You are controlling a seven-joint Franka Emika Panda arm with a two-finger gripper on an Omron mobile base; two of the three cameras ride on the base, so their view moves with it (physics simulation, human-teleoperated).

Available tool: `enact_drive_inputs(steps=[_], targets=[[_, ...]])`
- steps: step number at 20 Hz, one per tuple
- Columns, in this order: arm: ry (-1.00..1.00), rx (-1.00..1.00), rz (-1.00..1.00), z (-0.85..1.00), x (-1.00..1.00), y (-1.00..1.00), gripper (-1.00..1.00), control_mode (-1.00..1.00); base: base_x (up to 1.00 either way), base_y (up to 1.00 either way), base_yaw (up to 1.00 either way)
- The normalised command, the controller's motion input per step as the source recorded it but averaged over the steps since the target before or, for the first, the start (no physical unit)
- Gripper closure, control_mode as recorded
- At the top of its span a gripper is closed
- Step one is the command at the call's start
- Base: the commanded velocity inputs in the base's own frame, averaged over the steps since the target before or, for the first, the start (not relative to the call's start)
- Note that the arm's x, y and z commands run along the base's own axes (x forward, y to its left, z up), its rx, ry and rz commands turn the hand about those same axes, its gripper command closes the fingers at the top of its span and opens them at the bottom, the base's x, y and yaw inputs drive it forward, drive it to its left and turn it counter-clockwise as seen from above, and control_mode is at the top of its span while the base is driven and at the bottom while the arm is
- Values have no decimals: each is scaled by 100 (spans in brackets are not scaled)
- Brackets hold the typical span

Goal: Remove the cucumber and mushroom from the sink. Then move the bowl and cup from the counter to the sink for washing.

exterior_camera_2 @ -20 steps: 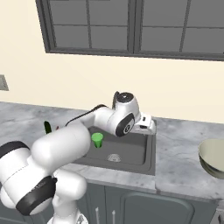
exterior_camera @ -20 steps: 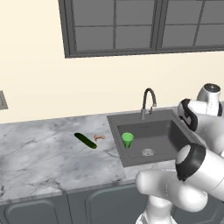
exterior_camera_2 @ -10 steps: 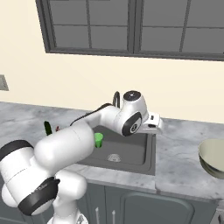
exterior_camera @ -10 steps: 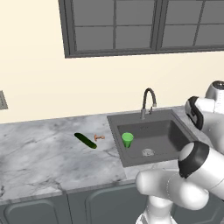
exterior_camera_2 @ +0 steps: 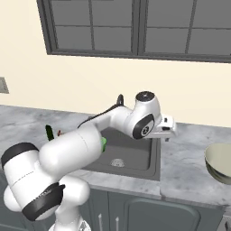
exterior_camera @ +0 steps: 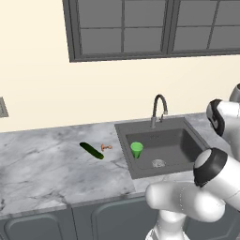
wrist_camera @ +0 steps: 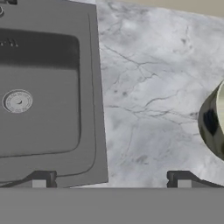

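Spread wide and holding nothing, the gripper (wrist_camera: 111,179) is seen in the hand view above the right rim of the sink (wrist_camera: 98,131), one dark fingertip over the basin's edge and the other over bare marbled counter (wrist_camera: 144,87). In the right base view the gripper (exterior_camera_2: 168,133) is carried at the end of the white arm, over the sink's right side.

The bowl (exterior_camera_2: 219,162) is found on the counter well to the right of the sink; in the hand view its rim (wrist_camera: 214,122) is cut by the right edge. Between gripper and bowl nothing is seen but open stone. The cup (exterior_camera: 136,149) stands upright inside the sink near its left wall. The cucumber (exterior_camera: 91,150) and the mushroom (exterior_camera: 106,147) lie on the counter left of the sink — near each other but not touching. The faucet (exterior_camera: 159,110) rises at the basin's back edge, and a round drain (wrist_camera: 17,101) is set in its floor. A window (exterior_camera_2: 135,27) is mounted in the wall above.

Compared with a second ago, the hand has been swung from over the basin toward its right rim — cup, cucumber, mushroom and bowl are unchanged.
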Motion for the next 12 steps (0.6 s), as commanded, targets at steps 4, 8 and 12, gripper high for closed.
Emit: enact_drive_inputs(steps=[4,8,12], targets=[[3,0,8,13,-12,-28,-100,-100,0,0,0],[1,-2,5,12,-12,-28,-100,-100,0,0,0],[0,-7,0,7,-14,-32,-100,-100,0,0,0]])
